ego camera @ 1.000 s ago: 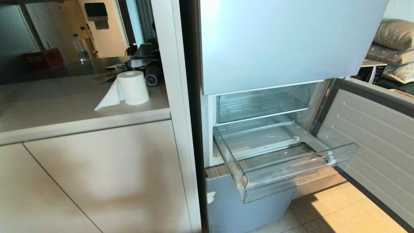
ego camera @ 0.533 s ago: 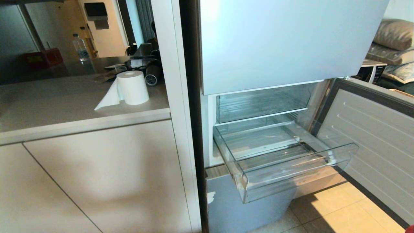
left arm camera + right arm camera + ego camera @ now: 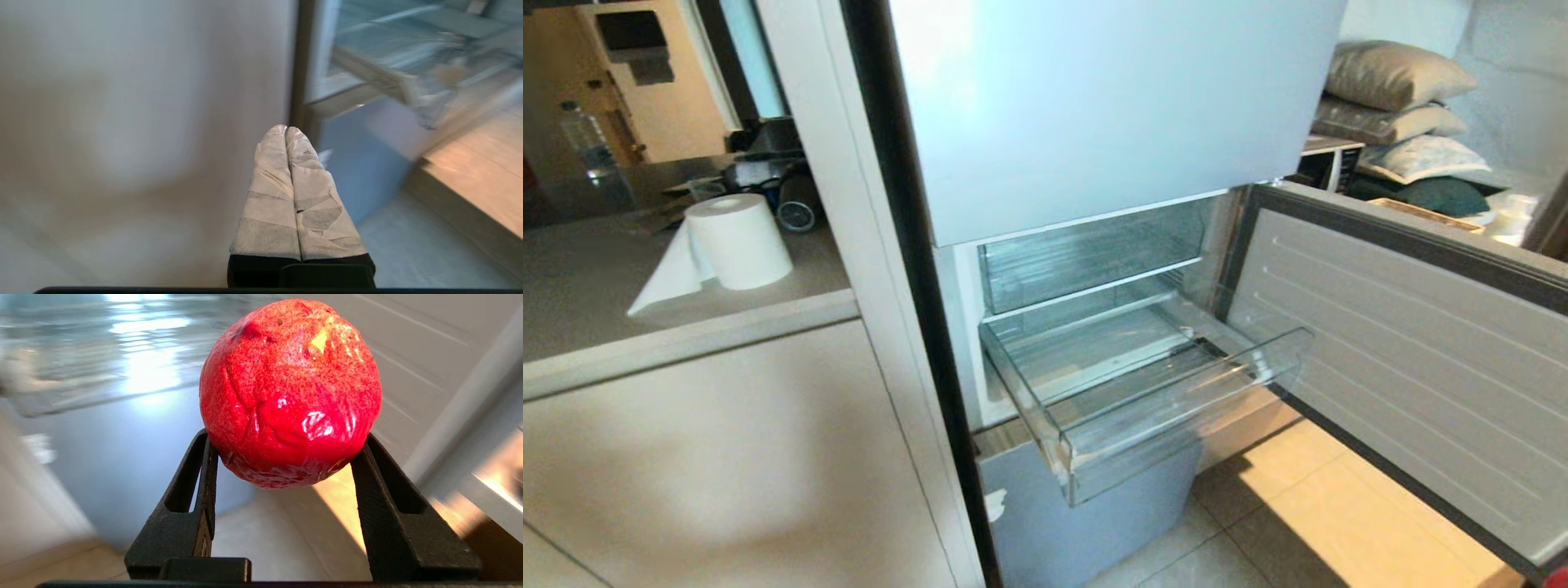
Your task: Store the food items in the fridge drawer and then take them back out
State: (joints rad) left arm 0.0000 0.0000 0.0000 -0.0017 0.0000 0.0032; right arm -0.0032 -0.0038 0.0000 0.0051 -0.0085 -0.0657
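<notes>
Red food item (image 3: 291,392), a roundish, bumpy lump with a shiny wrinkled skin, sits clamped between the two black fingers (image 3: 192,498) of your right gripper (image 3: 286,457), which are spread about halfway and press against its lower sides. You are holding it in the air in front of the fridge, with tiled floor below it; in the head view only a sliver of red shows at the bottom right corner. Your fridge drawer (image 3: 1176,416), the lower clear plastic bin, is pulled well out and has nothing in it, and the similar clear bin (image 3: 1094,261) above it is pushed in. To its right the fridge door (image 3: 1405,343) stands wide open. Your left gripper (image 3: 291,163) has its taped white fingers pressed fully together with nothing between them, and it points toward the pale cabinet front (image 3: 143,122) left of the fridge. A paper towel roll (image 3: 737,241) stands on the counter (image 3: 588,286).
</notes>
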